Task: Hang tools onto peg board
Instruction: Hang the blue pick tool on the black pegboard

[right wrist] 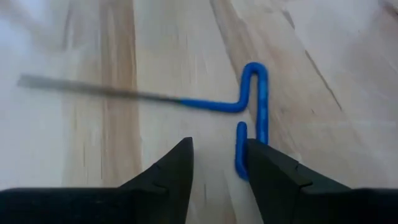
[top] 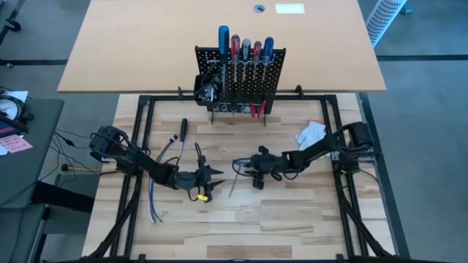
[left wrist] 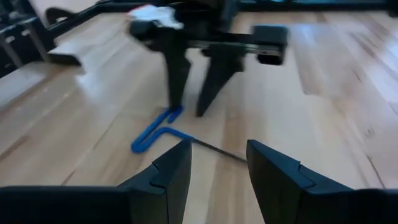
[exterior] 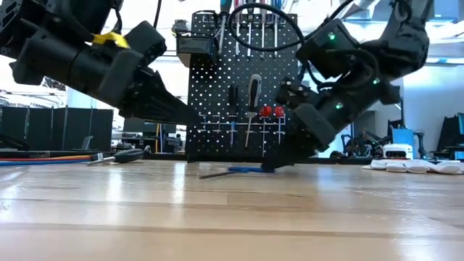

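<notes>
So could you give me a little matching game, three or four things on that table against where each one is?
Things:
1. blue-handled bent metal hex key
2. red-handled pliers
3. white glove
4. black-handled screwdriver

Places:
A. hanging low on the black perforated peg board
B. flat on the wood, left of the board
C. between the two arms' jaws
D. beside the right arm

Pairs: 1-C, 2-A, 3-D, 4-B

No writing, label, brand, number or sign could be read anywhere in these views. The white rectangle [top: 289,9] on the far tabletop in the high view showed no legible mark, and the papers [top: 13,143] at the left edge there were too small to make out. Nothing readable showed on the peg board [top: 239,82] either.
</notes>
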Controlling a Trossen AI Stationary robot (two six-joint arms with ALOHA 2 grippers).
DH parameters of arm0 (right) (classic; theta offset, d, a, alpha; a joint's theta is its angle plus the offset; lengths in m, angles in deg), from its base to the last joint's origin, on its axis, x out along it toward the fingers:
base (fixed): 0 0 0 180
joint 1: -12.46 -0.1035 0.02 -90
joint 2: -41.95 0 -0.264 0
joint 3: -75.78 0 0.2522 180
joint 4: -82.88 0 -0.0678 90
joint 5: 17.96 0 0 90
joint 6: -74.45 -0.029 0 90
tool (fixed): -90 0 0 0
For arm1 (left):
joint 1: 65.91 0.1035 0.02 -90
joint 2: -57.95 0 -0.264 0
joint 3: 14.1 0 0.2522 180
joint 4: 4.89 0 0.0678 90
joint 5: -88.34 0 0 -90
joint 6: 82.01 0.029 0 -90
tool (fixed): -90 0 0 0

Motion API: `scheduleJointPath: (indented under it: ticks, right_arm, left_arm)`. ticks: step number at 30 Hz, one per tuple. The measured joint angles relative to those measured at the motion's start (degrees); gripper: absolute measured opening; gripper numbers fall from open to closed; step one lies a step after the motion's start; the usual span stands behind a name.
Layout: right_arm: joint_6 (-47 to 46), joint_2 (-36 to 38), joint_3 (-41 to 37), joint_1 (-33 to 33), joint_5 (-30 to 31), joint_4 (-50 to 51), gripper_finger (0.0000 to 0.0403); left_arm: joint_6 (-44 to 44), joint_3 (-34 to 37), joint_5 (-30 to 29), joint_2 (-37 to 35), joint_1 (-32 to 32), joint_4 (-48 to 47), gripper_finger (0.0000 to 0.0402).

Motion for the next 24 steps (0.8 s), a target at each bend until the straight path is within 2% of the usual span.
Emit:
scheduleJointPath:
  ticks: [4, 11, 19, 21, 24]
  right_arm:
    - [0.02, -2.06, 1.19, -1.4, -2.31, -4.5, 0.015]
    - [0.66, -1.85, 4.18, -2.15, -4.25, -2.55, 0.0148]
    - [1.16, -1.87, 4.55, -2.12, -4.31, -1.69, 0.0148]
    - [1.18, -1.85, 4.57, -2.13, -4.18, -1.69, 0.0148]
    - [1.22, -1.85, 4.57, -2.23, -4.06, -1.65, 0.0148]
  left_arm:
    - [4.17, -0.06, -0.13, 0.02, -1.67, -0.02, 0.015]
    - [9.49, -3.11, -0.28, 1.12, -2.52, -3.98, 0.015]
    - [13.15, -8.79, 1.86, 9.28, 4.87, -6.43, 0.0161]
    - [11.55, -9.91, 5.92, 10.49, 7.42, -8.23, 0.0171]
    - [8.35, -11.17, 16.54, 10.81, 11.35, -13.14, 0.0181]
